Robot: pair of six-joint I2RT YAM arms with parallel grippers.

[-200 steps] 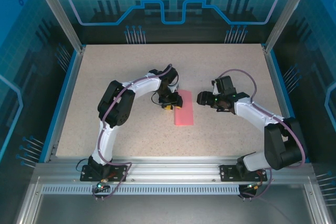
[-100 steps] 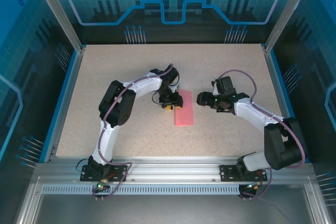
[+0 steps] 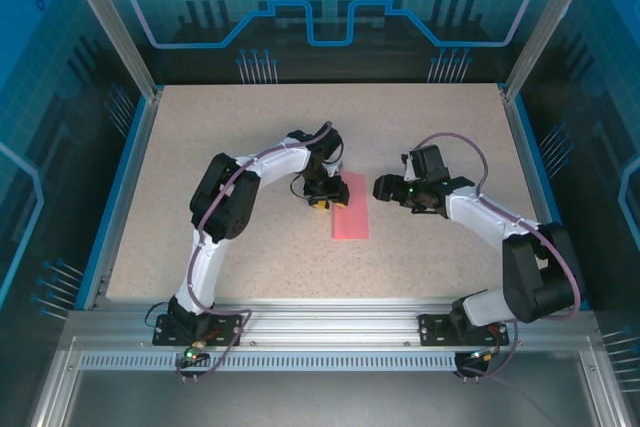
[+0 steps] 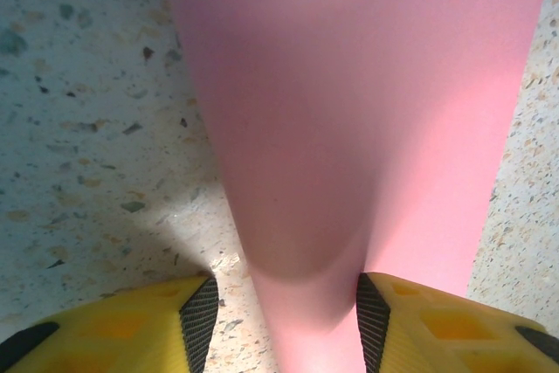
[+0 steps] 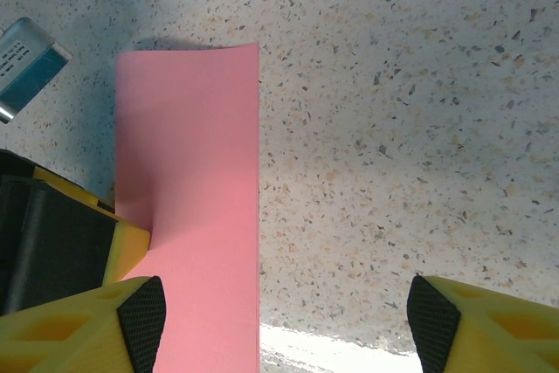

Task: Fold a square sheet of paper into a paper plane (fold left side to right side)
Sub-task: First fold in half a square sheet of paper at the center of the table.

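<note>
Almost nothing is moved since the earlier picture. The paper (image 3: 350,205) is already folded in half and lies on the bench (image 3: 200,147). Its left edge is between the half-open left jaws (image 4: 278,307). The right jaws (image 5: 284,307) are spread, empty. Next, the crease should probably be pressed flat.

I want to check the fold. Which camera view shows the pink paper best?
The right wrist view: the pink paper shows its far edge and straight right side. The top external view shows it whole but small. The left wrist view shows a bulging part between the left fingers.
</note>
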